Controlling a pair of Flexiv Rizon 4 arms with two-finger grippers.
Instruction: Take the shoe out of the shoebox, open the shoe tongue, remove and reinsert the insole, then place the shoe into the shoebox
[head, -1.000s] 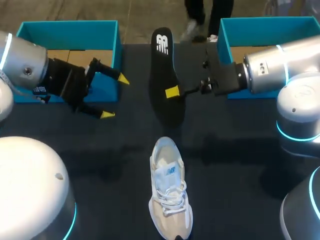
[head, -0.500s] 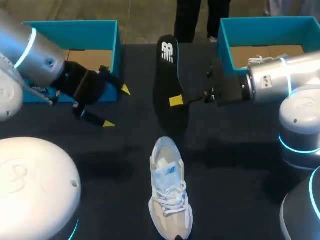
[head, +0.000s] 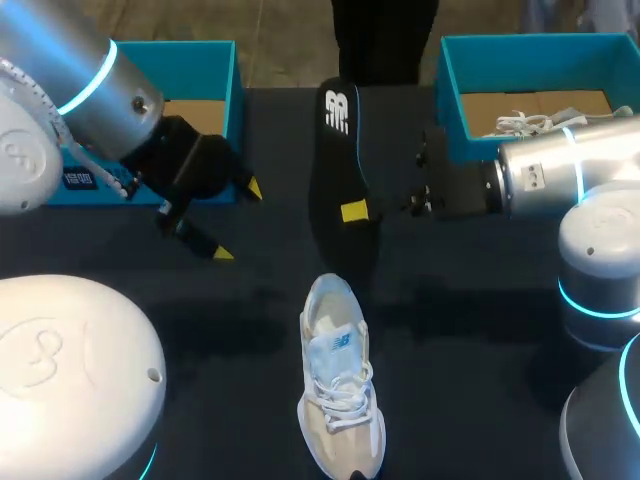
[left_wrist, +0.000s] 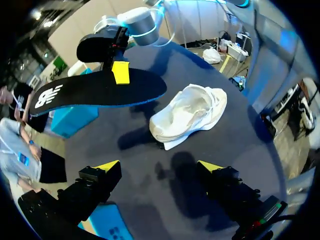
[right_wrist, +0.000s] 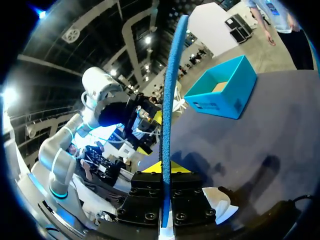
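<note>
Pinches the black insole in the right gripper, now nearer the white sneaker lying on the counter nearby, and brings the empty, wide-open left gripper closer, likely for reinsertion.

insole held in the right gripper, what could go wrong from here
1. The right gripper pinches the insole only at one side edge, so it may twist or slip.
2. The shoe lies unheld on the table, the left gripper open and apart from it, so pushing could slide it.

Head camera looks down from above; both closer wrist cameras also catch the insole.
</note>
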